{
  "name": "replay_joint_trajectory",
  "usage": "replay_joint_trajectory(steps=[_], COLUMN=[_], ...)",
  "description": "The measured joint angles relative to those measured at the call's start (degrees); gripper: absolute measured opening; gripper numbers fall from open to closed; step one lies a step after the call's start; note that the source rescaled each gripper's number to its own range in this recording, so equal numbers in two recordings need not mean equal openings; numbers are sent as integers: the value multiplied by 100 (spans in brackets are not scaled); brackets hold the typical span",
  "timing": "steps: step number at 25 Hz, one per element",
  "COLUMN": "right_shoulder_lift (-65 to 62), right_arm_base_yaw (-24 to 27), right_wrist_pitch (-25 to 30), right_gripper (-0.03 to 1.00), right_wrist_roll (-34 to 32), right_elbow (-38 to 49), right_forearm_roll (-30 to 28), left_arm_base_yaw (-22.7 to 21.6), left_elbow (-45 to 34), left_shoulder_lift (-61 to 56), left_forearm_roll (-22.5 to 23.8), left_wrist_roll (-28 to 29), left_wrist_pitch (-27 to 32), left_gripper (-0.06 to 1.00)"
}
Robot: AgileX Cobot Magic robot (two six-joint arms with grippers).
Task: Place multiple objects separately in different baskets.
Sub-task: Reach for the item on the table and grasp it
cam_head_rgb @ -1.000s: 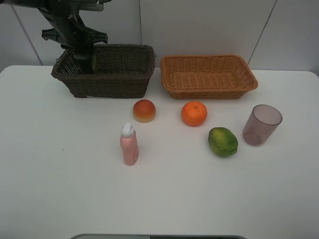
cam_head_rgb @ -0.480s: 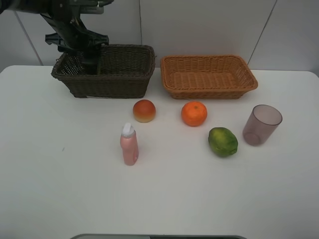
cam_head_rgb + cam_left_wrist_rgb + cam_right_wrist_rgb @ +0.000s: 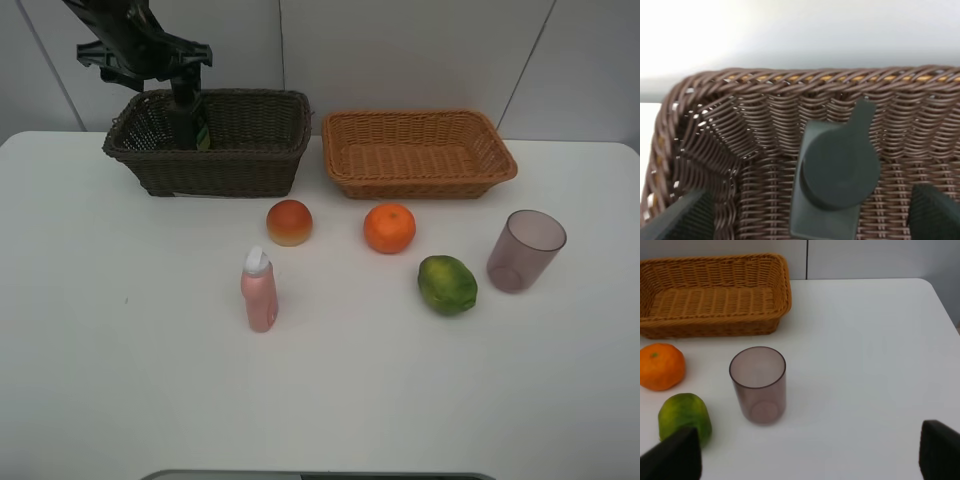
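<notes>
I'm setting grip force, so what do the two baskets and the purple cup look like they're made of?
The dark brown basket: woven wicker-like strands, matte. The weave is plain to see, though it could be plastic imitation. The orange-tan basket: the same kind of weave, slightly glossier. The purple cup: probably plastic, smooth and translucent, since its base shows through the wall.

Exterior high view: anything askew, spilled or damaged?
Nothing stands out. The pump bottle stands upright in the dark brown basket; the pink bottle and purple cup stand upright on the table; the peach, orange and green citrus lie apart, whole.
</notes>
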State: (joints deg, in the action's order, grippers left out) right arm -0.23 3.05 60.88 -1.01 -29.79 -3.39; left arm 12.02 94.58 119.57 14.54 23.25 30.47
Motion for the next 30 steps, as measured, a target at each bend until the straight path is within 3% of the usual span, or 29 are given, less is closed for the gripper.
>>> replay_joint_trajectory(steps=[6, 13, 23, 30], right_shoulder_lift=[0, 0, 0, 0], right_arm_base_yaw=[0, 0, 0, 0], right_wrist_pitch=[0, 0, 0, 0], right_gripper=[89, 89, 89, 89], right_wrist_roll=[0, 0, 0, 0], right_elbow=[0, 0, 0, 0], right_forearm_roll=[0, 0, 0, 0], left_arm_base_yaw=[182, 696, 1307, 1882], left_elbow=[0, -223, -1213, -1381], left_shoulder_lift=[-541, -1237, -2278, -2459], left_forearm_roll=[-216, -491, -555, -723], left_wrist_roll=[-426, -997, -1193, -1313], left_wrist_pitch=[668, 1385, 1996, 2684], left_gripper=[100, 100, 100, 100])
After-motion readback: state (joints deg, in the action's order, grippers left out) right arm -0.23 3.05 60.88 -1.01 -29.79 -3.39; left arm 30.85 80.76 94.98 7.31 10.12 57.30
